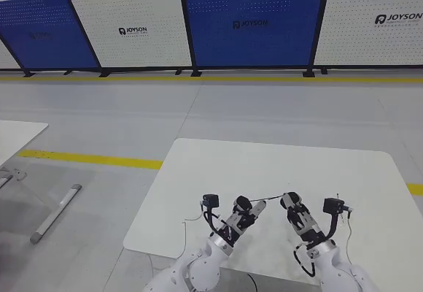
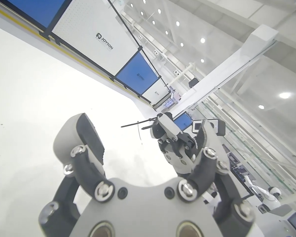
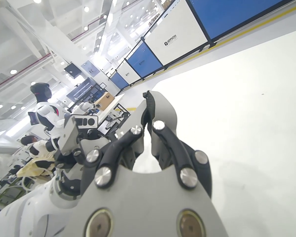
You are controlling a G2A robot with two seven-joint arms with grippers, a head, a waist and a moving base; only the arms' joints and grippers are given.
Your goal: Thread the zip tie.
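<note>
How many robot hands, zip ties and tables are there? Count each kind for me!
Grippers: 2, the left gripper open, the right gripper shut on the zip tie
Zip ties: 1, black
Tables: 2, both white, the work table and a side table
Total: 5

The top view looks down from above the arms onto the white table (image 1: 284,168), facing out across the floor (image 1: 197,109) to a row of blue and white panels (image 1: 254,33). The left wrist view sits close behind the wide-spread left gripper (image 2: 145,129). It tilts up past the table toward the ceiling (image 2: 212,13), with the right gripper (image 2: 159,119) pinching the zip tie (image 2: 135,123) just ahead. The right wrist view sits close behind its own gripper, also tilted upward. All three views share the table and panels.
</note>
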